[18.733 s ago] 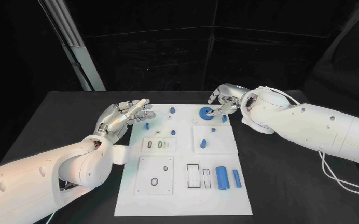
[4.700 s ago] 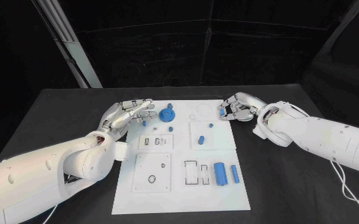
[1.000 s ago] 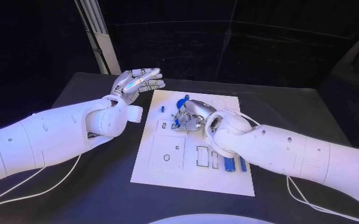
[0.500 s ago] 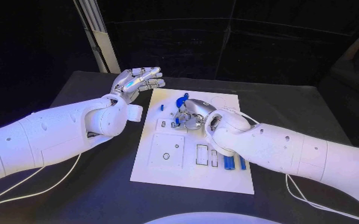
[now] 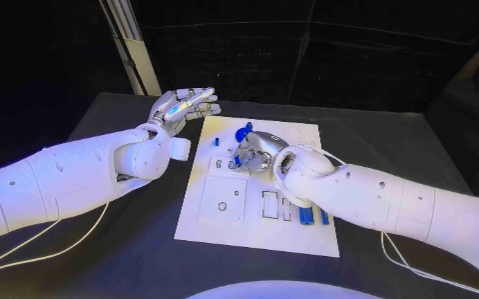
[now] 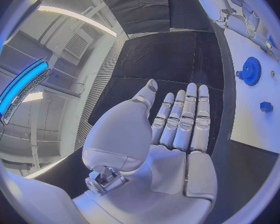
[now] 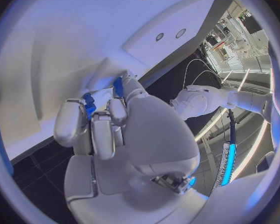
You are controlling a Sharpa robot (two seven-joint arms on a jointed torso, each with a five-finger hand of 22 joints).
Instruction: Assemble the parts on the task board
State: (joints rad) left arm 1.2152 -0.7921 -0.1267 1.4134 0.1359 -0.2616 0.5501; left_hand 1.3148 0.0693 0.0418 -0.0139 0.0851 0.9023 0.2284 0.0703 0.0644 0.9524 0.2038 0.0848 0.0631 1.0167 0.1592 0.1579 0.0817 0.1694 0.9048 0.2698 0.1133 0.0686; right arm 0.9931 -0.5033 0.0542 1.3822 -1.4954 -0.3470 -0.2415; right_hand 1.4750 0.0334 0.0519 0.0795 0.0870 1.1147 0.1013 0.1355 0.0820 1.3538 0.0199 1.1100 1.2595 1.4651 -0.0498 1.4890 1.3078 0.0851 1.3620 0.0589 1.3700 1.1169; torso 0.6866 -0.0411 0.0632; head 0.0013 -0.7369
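A black tabletop [image 5: 399, 147] is carrying the white task board [image 5: 261, 230], which is lying near its middle, running from the far edge toward the near one. Dark curtains are hanging behind the far edge, and a pale metal post [image 5: 124, 29] is standing at the far left corner. No writing is legible anywhere.

The left hand [image 5: 183, 107] is hovering off the board's far left corner, fingers straight and apart, holding nothing. The right hand [image 5: 255, 152] is curling down over the board's far half, fingertips [image 7: 90, 115] pinching a small blue part [image 7: 88, 100]. A blue gear [image 5: 243, 133] is sitting near the board's far edge, and two blue cylinders [image 5: 311, 217] are lying near its right edge.
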